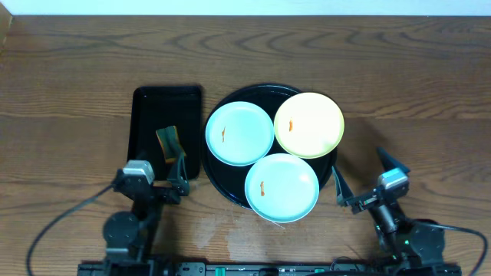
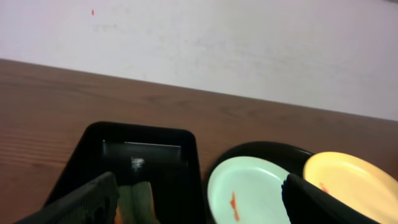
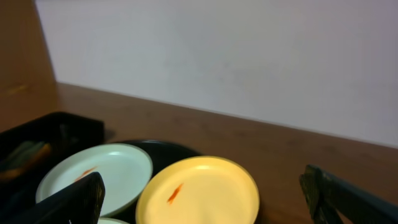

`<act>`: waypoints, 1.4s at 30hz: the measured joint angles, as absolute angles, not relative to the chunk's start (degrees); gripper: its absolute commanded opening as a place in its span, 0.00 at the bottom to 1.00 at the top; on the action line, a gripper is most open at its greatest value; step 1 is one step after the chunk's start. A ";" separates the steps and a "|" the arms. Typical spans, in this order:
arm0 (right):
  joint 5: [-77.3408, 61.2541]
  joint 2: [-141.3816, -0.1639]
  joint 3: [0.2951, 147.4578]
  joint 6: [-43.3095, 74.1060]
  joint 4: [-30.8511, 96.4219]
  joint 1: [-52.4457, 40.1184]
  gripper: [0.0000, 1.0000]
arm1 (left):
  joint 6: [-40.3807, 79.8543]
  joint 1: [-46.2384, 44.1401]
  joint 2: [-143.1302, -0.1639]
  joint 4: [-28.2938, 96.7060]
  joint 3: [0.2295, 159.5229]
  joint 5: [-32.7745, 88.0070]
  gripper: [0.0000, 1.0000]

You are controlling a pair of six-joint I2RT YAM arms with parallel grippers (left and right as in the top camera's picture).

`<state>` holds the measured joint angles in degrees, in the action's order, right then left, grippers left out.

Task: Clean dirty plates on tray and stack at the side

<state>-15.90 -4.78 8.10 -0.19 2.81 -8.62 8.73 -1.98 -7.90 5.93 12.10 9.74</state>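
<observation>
The round black tray (image 1: 230, 188) holds three plates, each with a small orange smear: a mint-blue plate (image 1: 239, 133) at the left, a pale yellow plate (image 1: 309, 124) at the right, and a second mint-blue plate (image 1: 281, 186) in front, overhanging the rim. The left mint plate (image 2: 252, 190) and yellow plate (image 2: 351, 180) show in the left wrist view, and again in the right wrist view as mint plate (image 3: 96, 175) and yellow plate (image 3: 199, 190). My left gripper (image 1: 178, 170) is open at the rectangular tray's front edge. My right gripper (image 1: 360, 182) is open and empty, right of the round tray.
A smaller rectangular black tray (image 1: 146, 123) lies left of the round tray, with a green-and-orange sponge (image 1: 169, 142) in it. Brown wood tabletop (image 1: 414, 100) surrounds the trays. A pale wall (image 2: 199, 37) stands behind the table.
</observation>
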 measured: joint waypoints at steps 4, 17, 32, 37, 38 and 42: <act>-16.88 -16.21 21.15 0.82 10.87 -8.62 0.99 | 8.54 -1.98 -21.82 14.92 27.64 9.76 0.85; -24.16 -71.79 73.65 2.33 42.26 -12.03 0.99 | 8.54 -1.98 -64.53 45.95 65.28 10.11 0.85; -21.96 -94.32 79.09 8.97 43.77 -23.40 0.41 | 20.12 -1.98 -79.48 53.60 65.58 2.63 0.73; -15.00 -102.83 79.13 13.63 43.55 -29.34 0.33 | 21.93 -1.80 -82.85 53.56 65.39 1.93 0.72; -13.89 -104.44 79.13 14.94 43.29 -29.82 0.33 | 22.13 -1.56 -82.91 53.60 65.39 1.89 0.72; -10.55 -110.26 79.13 18.06 40.88 -29.98 0.33 | 22.55 0.32 -82.50 53.89 65.39 1.30 0.73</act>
